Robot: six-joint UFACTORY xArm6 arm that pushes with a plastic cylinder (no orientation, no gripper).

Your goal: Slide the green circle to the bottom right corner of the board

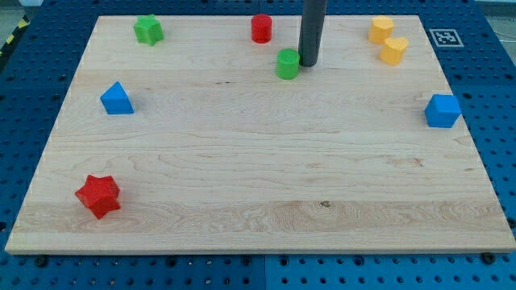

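Camera view looks down on a pale wooden board lying on a blue pegboard table, and the board is the only thing here that holds anything: eight small blocks sit on it. The dark rod comes down from the view's top, and my tip rests on the wood just to the view's right of the green circle, touching it or very nearly so; from here I can't quite tell whether there is a sliver of gap. There is no claw on this arm, only the bare rod, so nothing is clasped or let go.

The green circle stands in the upper middle of the board, well apart from the bottom right corner. Just above it and to the view's left is the red cylinder, near the top edge. Further left along that edge sits the green star. Toward the view's top right, two yellow blocks huddle together, the upper yellow block touching or nearly touching the lower yellow block. A blue cube sits by the right edge, a blue triangle near the left edge, and a red star toward the bottom left. A black-and-white marker tag lies off the board's top right corner.
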